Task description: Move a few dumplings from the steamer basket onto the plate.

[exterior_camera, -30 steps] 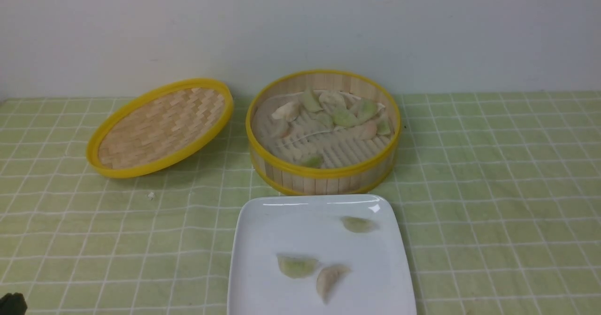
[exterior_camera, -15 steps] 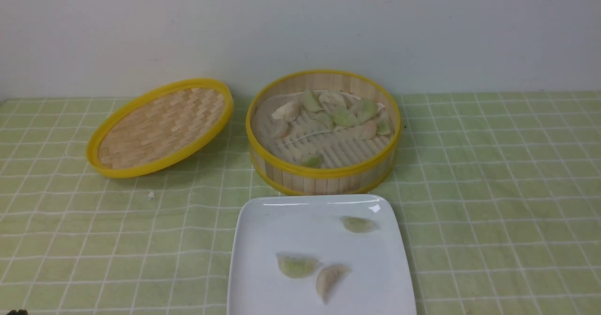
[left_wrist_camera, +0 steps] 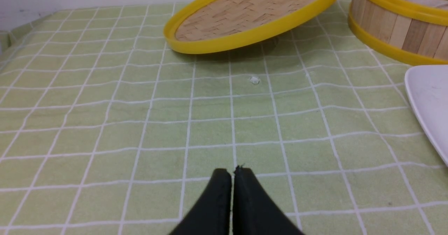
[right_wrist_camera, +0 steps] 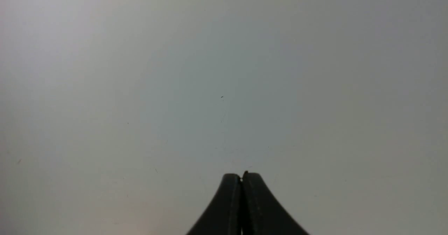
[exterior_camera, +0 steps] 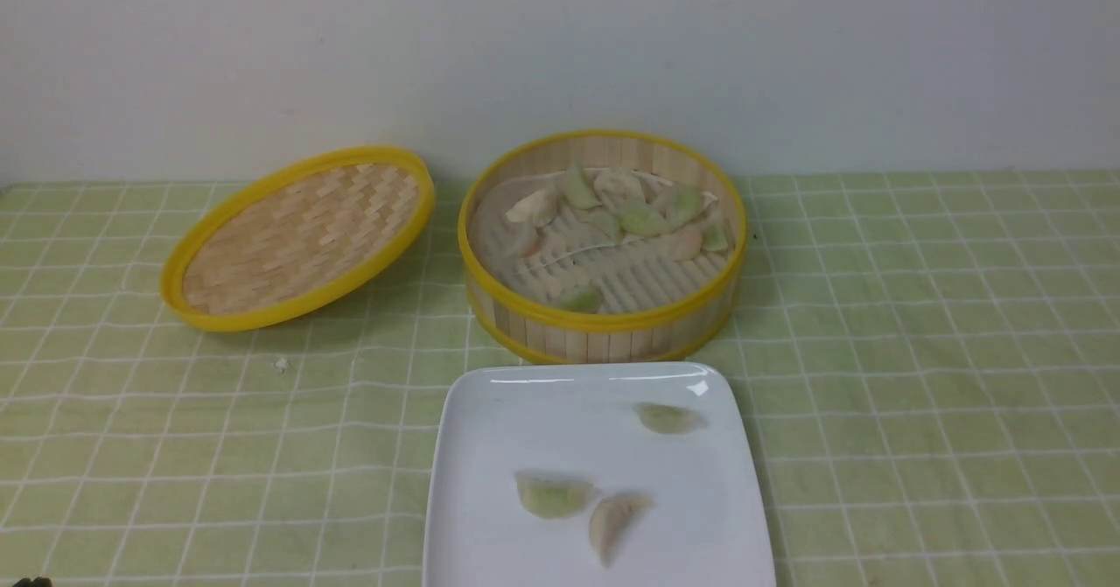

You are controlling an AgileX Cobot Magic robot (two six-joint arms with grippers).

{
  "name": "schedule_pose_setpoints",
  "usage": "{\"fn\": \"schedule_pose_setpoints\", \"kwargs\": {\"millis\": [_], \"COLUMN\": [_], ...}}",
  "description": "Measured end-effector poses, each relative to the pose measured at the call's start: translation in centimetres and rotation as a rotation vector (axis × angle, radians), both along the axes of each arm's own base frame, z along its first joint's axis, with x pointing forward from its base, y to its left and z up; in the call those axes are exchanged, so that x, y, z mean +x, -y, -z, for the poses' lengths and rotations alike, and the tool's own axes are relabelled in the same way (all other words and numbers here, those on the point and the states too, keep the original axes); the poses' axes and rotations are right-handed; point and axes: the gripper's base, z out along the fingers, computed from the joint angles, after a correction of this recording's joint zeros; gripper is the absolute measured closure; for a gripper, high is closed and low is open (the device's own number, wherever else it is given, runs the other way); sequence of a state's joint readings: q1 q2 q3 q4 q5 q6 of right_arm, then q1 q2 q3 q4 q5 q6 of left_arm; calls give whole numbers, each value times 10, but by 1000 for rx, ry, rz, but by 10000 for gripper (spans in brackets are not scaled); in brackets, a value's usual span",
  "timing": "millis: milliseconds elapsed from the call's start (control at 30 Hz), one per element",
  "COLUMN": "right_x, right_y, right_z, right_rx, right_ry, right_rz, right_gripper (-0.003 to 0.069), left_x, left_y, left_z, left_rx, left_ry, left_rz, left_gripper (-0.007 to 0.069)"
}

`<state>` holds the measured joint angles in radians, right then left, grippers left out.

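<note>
Front view: the basket [exterior_camera: 604, 329], bamboo with yellow rims, holds pale green and off-white dumplings [exterior_camera: 643, 218] toward its far side. Just in front, the white plate [exterior_camera: 490, 447] carries three: two green, one beige. The lid [exterior_camera: 297, 237] leans to the left. A second ago more of the left arm showed at the bottom corner.

Left wrist: left gripper [left_wrist_camera: 232, 173] pressed together, empty, over the cloth [left_wrist_camera: 140, 123].

Right wrist: right gripper [right_wrist_camera: 241, 177] closed, empty, facing blank wall.
</note>
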<state>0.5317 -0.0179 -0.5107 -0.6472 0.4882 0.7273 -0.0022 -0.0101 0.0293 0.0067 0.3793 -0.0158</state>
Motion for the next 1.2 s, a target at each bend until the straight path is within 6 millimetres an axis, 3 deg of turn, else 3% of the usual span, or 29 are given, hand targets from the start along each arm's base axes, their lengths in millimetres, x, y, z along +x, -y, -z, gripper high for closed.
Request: {"fn": "schedule_pose_setpoints", "kwargs": {"millis": [367,633,900,1033,1133,1200], "right_x": [0,-5,-6,1,14,26], "right_y": [-2,-16,-20,-24,-28,-28], "right_z": [1,6,8,22,47,75], "right_rx": [23,-62,-100,-116,-138,-157], "right_ry": [-20,-46,-44,-91,-175,-272], "right_rz": [-30,-177,-219,-132,-22,98], "right_gripper": [673,673,673,673,673,673], "left_x": [0,0,0,0,0,0], "left_y": [0,0,0,0,0,0], "left_z": [0,0,0,0,0,0], "left_rx": [0,0,0,0,0,0], "left_ry": [0,0,0,0,0,0], "left_rz": [0,0,0,0,0,0], "left_gripper": [631,631,631,631,631,631]}}
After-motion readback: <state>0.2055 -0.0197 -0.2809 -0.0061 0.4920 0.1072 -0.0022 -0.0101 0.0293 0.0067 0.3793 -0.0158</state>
